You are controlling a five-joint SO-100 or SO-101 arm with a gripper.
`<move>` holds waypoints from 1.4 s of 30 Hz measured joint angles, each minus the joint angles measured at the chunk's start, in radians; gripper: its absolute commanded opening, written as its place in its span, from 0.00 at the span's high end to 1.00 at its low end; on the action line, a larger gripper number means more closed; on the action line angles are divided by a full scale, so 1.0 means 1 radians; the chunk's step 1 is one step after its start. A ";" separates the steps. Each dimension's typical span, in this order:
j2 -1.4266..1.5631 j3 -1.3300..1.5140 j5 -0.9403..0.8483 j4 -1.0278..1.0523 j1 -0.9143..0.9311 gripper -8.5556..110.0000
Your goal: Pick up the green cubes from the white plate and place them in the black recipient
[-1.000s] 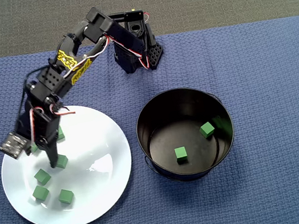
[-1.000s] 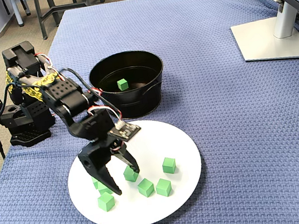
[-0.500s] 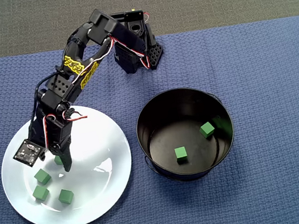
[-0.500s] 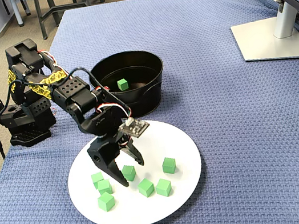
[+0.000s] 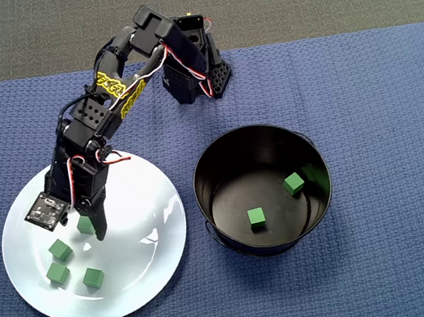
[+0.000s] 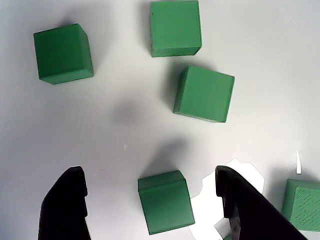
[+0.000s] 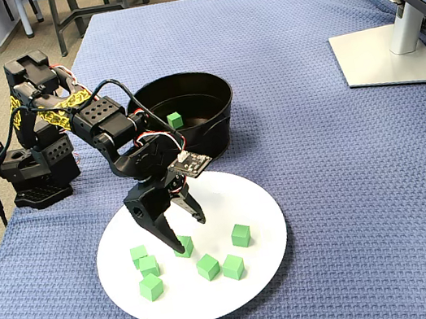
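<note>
**Open jaws over a cube on the plate**

Overhead view, left to right: the white plate (image 5: 146,273) carries green cubes (image 5: 61,250), its right half bare; the gripper (image 5: 91,229) hangs above one cube, jaws parted and empty. In the wrist view that cube (image 6: 165,201) lies between the two fingers (image 6: 67,202), touching neither. The black recipient (image 5: 206,172), just beside the plate, holds two cubes (image 5: 256,217). A blue woven cloth (image 5: 382,96) covers the counter; a monitor stand (image 7: 388,54) sits at far right in the fixed view.
</note>
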 measured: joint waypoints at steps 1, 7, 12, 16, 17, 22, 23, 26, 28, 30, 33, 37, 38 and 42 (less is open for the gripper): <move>0.000 0.002 -0.006 0.000 0.000 0.70; 0.000 0.014 -0.041 0.000 0.000 0.70; 0.000 0.014 -0.049 0.000 -0.015 0.70; 0.000 0.020 -0.058 0.000 -0.032 0.70; 0.000 0.020 -0.058 0.000 -0.037 0.71; 0.000 0.020 -0.060 0.000 -0.055 0.71; 0.000 0.020 -0.063 0.000 -0.057 0.71; 0.000 0.020 -0.063 0.000 -0.066 0.71; 0.000 0.020 -0.064 0.000 -0.071 0.71; 0.000 0.020 -0.069 0.000 -0.074 0.71; 0.000 0.020 -0.074 0.000 -0.072 0.71; 0.000 0.023 -0.086 -0.002 -0.071 0.71; 0.000 0.023 -0.089 -0.003 -0.071 0.71; 0.000 0.023 -0.092 -0.006 -0.071 0.71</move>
